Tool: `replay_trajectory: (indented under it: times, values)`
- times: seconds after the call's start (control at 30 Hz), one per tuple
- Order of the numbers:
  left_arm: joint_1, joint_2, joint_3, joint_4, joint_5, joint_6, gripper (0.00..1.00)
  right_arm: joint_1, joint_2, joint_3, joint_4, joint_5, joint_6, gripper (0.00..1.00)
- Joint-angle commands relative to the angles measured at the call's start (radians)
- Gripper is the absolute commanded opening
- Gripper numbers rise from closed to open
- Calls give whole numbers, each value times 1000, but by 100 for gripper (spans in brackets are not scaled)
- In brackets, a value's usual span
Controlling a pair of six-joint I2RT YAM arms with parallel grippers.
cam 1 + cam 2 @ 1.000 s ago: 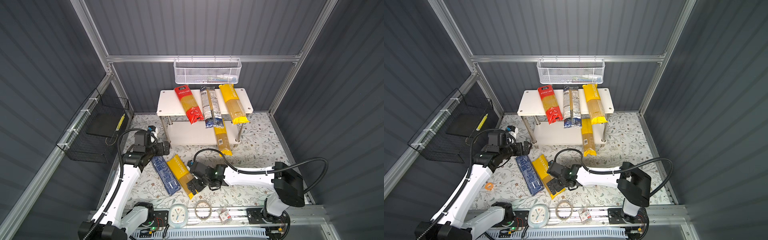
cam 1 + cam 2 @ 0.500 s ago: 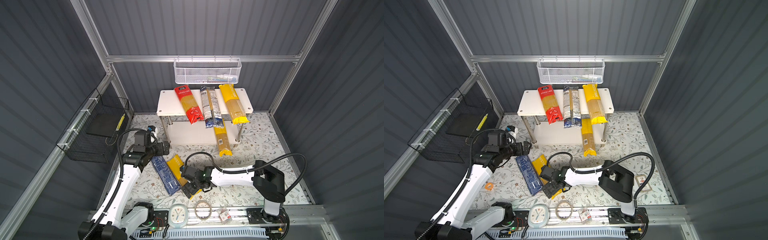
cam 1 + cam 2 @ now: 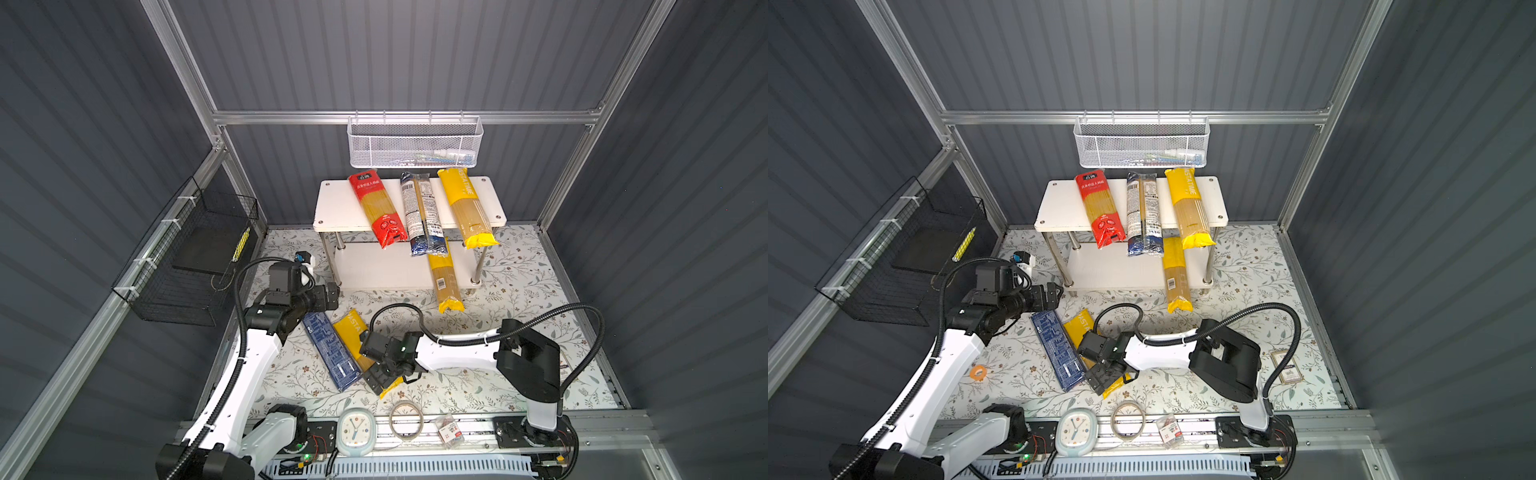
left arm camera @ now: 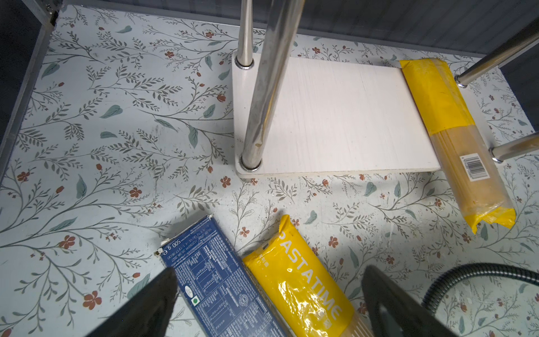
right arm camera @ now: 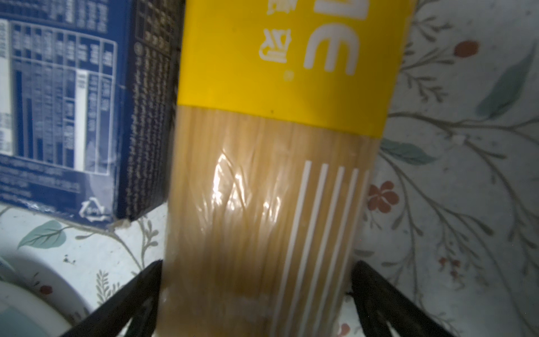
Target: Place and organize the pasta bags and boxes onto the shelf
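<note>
The right gripper (image 5: 256, 274) straddles the yellow PASTATIME bag (image 3: 348, 330), which lies flat on the desk (image 3: 519, 291). Its fingers (image 5: 140, 291) are wide apart, one on each side of the bag (whether they press it I cannot tell). A dark-blue box (image 3: 330, 353) lies just beside the bag, at its 9 o'clock. The shelf (image 3: 340, 205) stands toward 12 o'clock. The left gripper (image 4: 269, 272) hovers above both packs' shelf-side ends, fingers apart.
</note>
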State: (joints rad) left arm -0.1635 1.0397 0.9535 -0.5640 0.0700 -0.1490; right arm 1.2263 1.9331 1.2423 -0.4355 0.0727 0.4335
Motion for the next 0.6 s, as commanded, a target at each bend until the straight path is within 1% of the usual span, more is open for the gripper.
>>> replay_trajectory:
  times: [0.0,0.2,0.37,0.57]
  values:
    - [5,-15,-4,-22,7,16,100,-6,30,3,-46,16,7,99]
    - [6,-17,-4,-20,10,15,100,-6,69,45,-89,5,7,99]
    - [5,-17,-3,-20,5,16,100,-8,89,59,-85,-20,-1,99]
    - [5,-17,-5,-22,8,16,100,-37,93,36,-66,-90,2,99]
